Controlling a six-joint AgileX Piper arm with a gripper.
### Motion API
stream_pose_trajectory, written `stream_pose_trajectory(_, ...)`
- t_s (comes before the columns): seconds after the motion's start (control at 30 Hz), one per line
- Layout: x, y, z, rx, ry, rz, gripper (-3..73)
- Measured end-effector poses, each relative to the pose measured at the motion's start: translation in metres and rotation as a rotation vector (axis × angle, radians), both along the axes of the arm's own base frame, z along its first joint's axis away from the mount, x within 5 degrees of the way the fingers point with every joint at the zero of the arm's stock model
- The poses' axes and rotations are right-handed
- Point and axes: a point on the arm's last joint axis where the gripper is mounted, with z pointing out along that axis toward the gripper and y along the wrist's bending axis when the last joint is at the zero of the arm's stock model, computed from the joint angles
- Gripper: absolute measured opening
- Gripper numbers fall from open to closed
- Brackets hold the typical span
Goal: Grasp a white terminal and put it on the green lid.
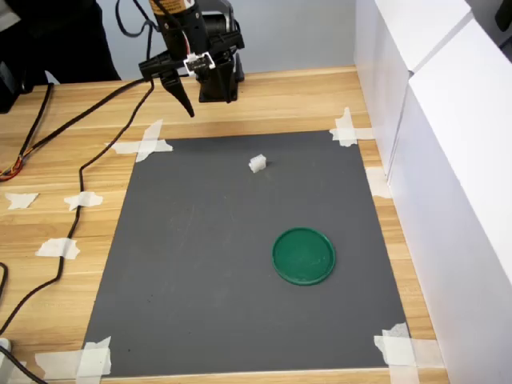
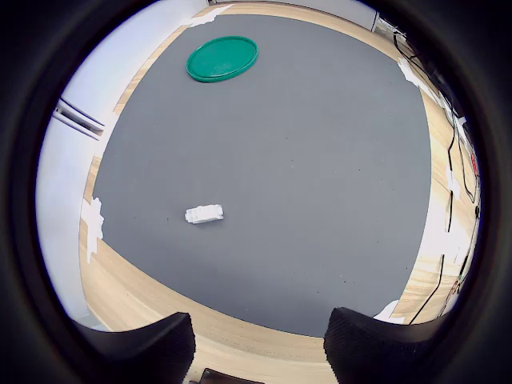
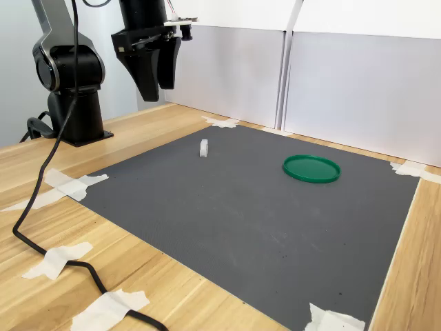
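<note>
Lying near the gray mat's (image 1: 200, 264) arm-side edge, the white terminal (image 1: 257, 163) sits well below the raised, open, empty gripper (image 1: 185, 90), far from the green lid (image 1: 303, 256).

The white terminal (image 1: 257, 164), a tiny notched plastic block, lay alone on the grey mat, well apart from the green lid (image 1: 303, 256), a flat round dark-green disc with a raised rim, resting flat and bare nearer the white wall
</note>
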Motion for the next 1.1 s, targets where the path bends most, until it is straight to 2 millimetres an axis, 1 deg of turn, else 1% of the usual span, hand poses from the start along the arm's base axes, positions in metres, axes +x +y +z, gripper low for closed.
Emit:
stream_pose_trajectory(0.13, 0.005, 0.0, -0.004, 0.003, 0.005, 0.014, 71.3)
stream_pose_trajectory(0.37, 0.007, 0.0, -0.006, 0.001, 0.006, 0.026, 71.5)
stream_pose_trajectory(0.57, 0.018, 0.0, -0.015, -0.003, 0.0, 0.022, 71.5)
stream_pose_trajectory(0.67, 0.028, -0.001, -0.022, -0.009, -0.005, 0.02, 71.5)
stream_pose_trajectory(0.9, 0.048, -0.002, -0.051, -0.015, 0.056, 0.023, 71.5)
stream_pose_trajectory(1.0, 0.052, -0.002, -0.061, -0.015, 0.087, 0.029, 71.5)
stream_pose_trajectory(1.1, 0.054, -0.002, -0.066, -0.015, 0.099, 0.03, 71.5)
